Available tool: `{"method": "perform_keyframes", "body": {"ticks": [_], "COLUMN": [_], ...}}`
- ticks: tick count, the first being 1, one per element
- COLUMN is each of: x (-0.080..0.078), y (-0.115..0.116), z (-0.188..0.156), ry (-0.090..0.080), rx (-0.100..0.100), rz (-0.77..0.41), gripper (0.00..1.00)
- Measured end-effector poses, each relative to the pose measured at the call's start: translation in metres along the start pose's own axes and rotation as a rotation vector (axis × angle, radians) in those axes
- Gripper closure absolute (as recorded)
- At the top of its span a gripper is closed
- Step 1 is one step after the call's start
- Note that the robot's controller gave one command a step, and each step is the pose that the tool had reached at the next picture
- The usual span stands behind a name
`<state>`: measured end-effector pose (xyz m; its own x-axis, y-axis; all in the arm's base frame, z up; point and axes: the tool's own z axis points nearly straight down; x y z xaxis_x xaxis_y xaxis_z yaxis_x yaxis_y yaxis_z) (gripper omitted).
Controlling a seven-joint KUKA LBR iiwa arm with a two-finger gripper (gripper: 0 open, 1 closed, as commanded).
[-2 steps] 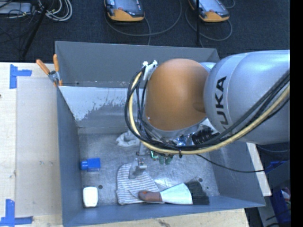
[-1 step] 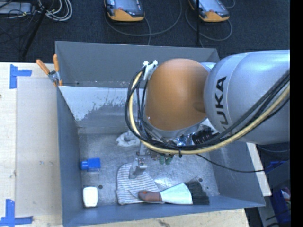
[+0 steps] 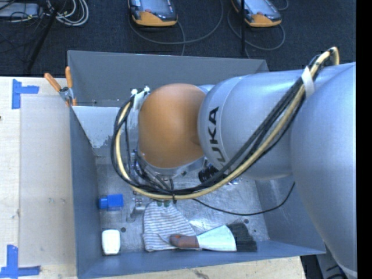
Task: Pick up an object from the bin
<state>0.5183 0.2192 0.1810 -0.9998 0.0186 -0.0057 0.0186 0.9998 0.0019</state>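
Observation:
My gripper [image 3: 138,207] hangs low in the bin's left half, under the orange wrist cover, and little of it shows. It is just above the upper left corner of a grey-and-white striped cloth [image 3: 161,228] that lies crumpled on the floor. A small blue block [image 3: 110,201] lies just left of the gripper. A white rounded block [image 3: 111,241] sits near the front left corner.
A brush with a white body [image 3: 220,238], black bristles and a reddish-brown handle end lies along the front wall, partly on the cloth. The arm and its cables cover the bin's middle and right.

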Motion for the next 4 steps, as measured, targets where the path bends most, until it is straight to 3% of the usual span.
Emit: {"method": "perform_keyframes", "body": {"ticks": [1, 2, 3, 4], "x": [-0.027, -0.024, -0.033, -0.032], "y": [0.021, 0.026, 0.028, 0.027], "z": [0.022, 0.022, 0.096, 0.101], "ry": [0.007, 0.007, 0.003, 0.005], "rx": [0.002, 0.003, 0.001, 0.001], "rz": [0.06, 0.034, -0.11, -0.119], "gripper": [0.0, 0.0, 0.0, 1.0]}}
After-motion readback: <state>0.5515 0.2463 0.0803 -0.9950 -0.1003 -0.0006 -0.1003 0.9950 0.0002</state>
